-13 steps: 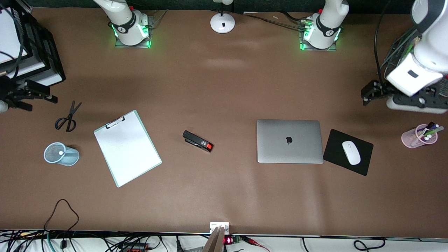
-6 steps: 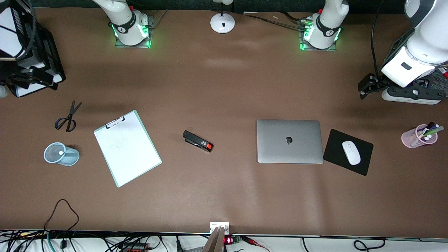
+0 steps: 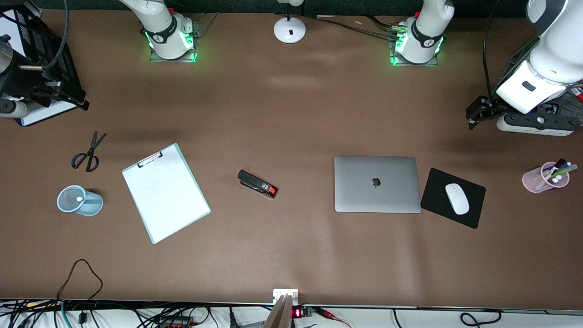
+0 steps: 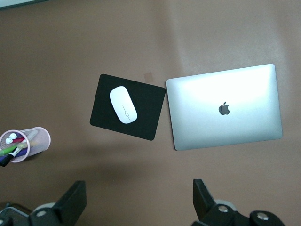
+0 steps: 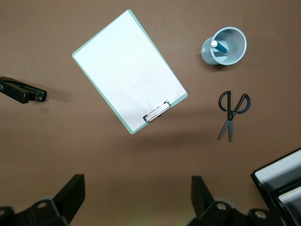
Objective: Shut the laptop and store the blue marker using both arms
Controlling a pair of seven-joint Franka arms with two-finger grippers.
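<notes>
The laptop (image 3: 377,184) lies shut, lid up with the dark logo showing, beside a black mouse pad; it also shows in the left wrist view (image 4: 225,107). The blue marker (image 3: 80,198) stands in a light-blue mesh cup (image 3: 68,205) toward the right arm's end, white end up; it also shows in the right wrist view (image 5: 220,46). My left gripper (image 3: 474,117) is open and empty, up in the air at the left arm's end (image 4: 139,188). My right gripper (image 3: 75,96) is open and empty, high at the right arm's end (image 5: 138,186).
A white clipboard (image 3: 165,192), black scissors (image 3: 88,153) and a black stapler (image 3: 257,183) lie on the table. A white mouse (image 3: 457,198) sits on the mouse pad (image 3: 437,184). A pink cup of pens (image 3: 545,177) and a black paper tray (image 3: 59,64) stand at the table's ends.
My right gripper has risen and drawn back toward the black tray. My left gripper moved a little toward the bases, then held still. Nothing on the table moved.
</notes>
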